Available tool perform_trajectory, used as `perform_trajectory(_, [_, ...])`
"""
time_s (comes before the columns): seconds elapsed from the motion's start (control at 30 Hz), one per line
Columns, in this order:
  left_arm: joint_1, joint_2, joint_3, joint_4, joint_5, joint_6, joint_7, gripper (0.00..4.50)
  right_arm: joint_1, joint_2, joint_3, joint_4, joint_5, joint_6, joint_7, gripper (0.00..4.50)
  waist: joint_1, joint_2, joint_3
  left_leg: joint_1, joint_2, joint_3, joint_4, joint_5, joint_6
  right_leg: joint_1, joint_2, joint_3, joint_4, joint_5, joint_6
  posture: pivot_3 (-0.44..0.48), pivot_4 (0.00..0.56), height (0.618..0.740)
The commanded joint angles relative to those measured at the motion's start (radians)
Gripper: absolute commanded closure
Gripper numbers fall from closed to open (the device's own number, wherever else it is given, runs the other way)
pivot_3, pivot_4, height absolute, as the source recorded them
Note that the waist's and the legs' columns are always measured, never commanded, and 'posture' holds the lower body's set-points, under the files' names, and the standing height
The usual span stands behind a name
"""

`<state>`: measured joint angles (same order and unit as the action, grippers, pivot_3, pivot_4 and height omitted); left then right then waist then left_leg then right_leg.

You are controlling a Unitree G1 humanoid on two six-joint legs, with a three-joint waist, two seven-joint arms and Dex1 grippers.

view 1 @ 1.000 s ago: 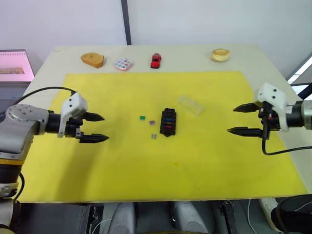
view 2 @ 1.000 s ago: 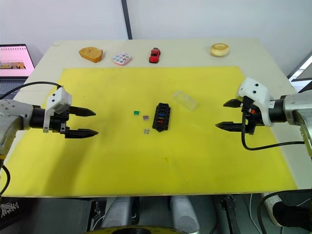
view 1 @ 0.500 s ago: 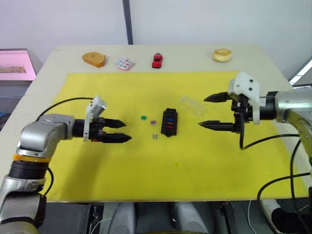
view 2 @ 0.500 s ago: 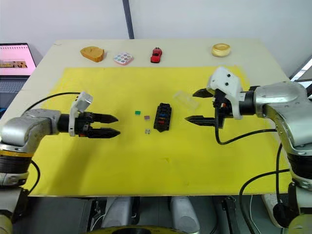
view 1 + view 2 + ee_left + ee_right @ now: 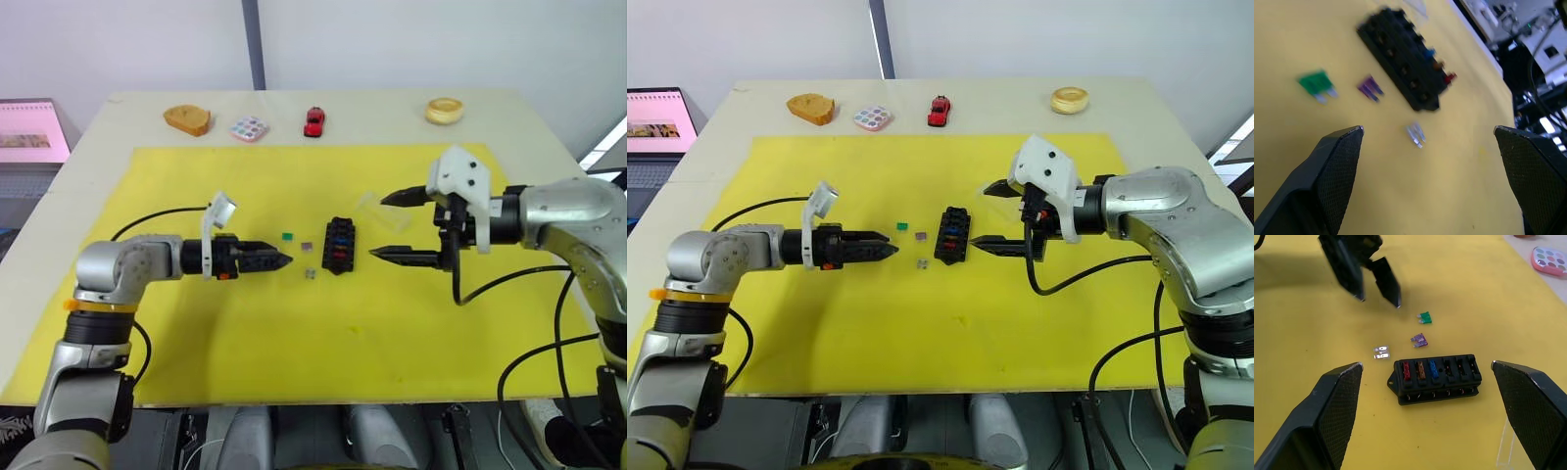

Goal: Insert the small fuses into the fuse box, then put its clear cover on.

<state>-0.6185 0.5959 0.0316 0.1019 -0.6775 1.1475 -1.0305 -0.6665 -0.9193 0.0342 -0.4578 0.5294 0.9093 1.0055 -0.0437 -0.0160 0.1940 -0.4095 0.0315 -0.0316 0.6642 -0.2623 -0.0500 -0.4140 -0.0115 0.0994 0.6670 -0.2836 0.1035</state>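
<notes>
**Three fuses in, three to go**

The fuse box (image 5: 1436,378) sits on the yellow mat (image 5: 294,343), between the two grippers. Three of its slots are full. They hold a red fuse (image 5: 1406,371), a brown fuse (image 5: 1420,370) and a blue fuse (image 5: 1433,369). The other slots in that row look empty. So the job looks about half done.

Three fuses lie loose on the mat. The green fuse (image 5: 1316,84) and the purple fuse (image 5: 1370,87) lie just past the tips of the left gripper (image 5: 884,251), between it and the box. The grey fuse (image 5: 1416,134) lies near them, close to one end of the box. None of them touches the box or a finger.

The left gripper points at the loose fuses. Its fingers are wide apart and hold nothing. The grey fuse is the one nearest its tips.

The right gripper (image 5: 392,227) is on the other side of the box. Its fingers are wide apart and hold nothing. The box lies just in front of the gap between them.

The clear cover (image 5: 384,211) lies flat on the mat, beside the right gripper and away from the box. It is not on yet.

What is left: pick up the three loose fuses, push each one into an empty slot, then put the cover on the box. The fuses are tiny and flat, so they may be hard to pinch.
</notes>
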Motion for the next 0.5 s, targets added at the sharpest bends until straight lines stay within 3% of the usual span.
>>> perform_trajectory(0.03, [-0.022,0.007,0.042,0.038,-0.025,0.018,0.011,0.0,-0.024,0.002,-0.005,-0.02,0.007,-0.015,-0.01,0.05,0.0,0.0,0.0,0.0,0.0,0.0,0.0,0.0,0.0,0.0,0.0,0.0,0.0,0.0,0.0,0.0,0.15,0.74])
perform_trajectory(0.23, [-0.129,0.013,0.087,0.264,-0.022,0.037,0.013,0.0,-0.053,0.016,0.021,-0.014,0.009,-0.023,-0.013,0.05,0.0,0.0,0.0,0.0,0.0,0.0,0.0,0.0,0.0,0.0,0.0,0.0,0.0,0.0,0.0,0.0,0.15,0.74])
perform_trajectory(0.5, [-0.256,-0.039,-0.01,0.506,0.062,0.015,-0.048,0.0,-0.109,0.042,0.066,0.003,-0.006,-0.04,-0.016,0.05,0.002,0.0,0.0,0.0,-0.001,-0.001,0.0,0.0,0.0,0.0,0.0,-0.001,0.0,0.0,0.0,0.0,0.15,0.74])
